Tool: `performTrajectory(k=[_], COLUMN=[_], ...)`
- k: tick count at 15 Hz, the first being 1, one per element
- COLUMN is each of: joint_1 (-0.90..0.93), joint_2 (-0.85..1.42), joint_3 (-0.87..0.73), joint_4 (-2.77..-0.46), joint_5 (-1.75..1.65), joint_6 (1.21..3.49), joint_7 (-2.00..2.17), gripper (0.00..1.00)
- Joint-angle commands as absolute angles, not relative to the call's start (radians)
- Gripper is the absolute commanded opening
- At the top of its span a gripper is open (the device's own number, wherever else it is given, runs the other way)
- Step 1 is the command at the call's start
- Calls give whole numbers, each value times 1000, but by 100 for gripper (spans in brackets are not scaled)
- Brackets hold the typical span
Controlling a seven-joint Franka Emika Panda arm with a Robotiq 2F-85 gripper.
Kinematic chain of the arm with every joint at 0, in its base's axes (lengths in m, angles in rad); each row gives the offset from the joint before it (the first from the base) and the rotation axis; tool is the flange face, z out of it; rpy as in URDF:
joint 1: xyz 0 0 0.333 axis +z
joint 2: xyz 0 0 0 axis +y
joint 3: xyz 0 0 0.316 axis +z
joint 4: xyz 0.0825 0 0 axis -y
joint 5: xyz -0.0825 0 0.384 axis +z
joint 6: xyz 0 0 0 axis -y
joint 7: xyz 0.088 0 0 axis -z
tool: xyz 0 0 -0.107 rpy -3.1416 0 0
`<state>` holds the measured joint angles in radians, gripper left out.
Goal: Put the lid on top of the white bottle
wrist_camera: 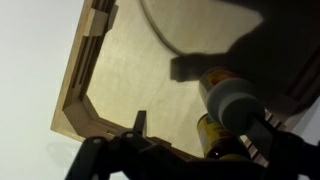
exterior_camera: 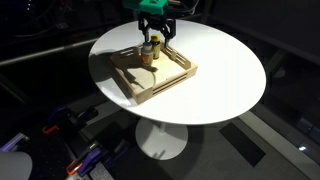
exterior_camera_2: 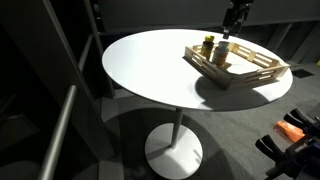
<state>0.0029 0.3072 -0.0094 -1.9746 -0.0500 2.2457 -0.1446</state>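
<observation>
Gripper fingers stand apart, clamping nothing, above the wooden tray. Lid appears seated on the white bottle (contact not clearly visible). Placement judged complete; only withdrawal is left.
</observation>
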Motion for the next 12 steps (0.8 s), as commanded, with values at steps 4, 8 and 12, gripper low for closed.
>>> performTrajectory(k=[4, 8, 12], joint_1=[-4, -5, -10], joint_2=[234, 182, 120], joint_3=[-13, -27, -33], joint_4=[-1983, -1998, -2011], joint_5=[-56, -59, -50], joint_6=[2160, 2084, 1996], joint_7=[-104, -37, 4], gripper=[100, 100, 100])
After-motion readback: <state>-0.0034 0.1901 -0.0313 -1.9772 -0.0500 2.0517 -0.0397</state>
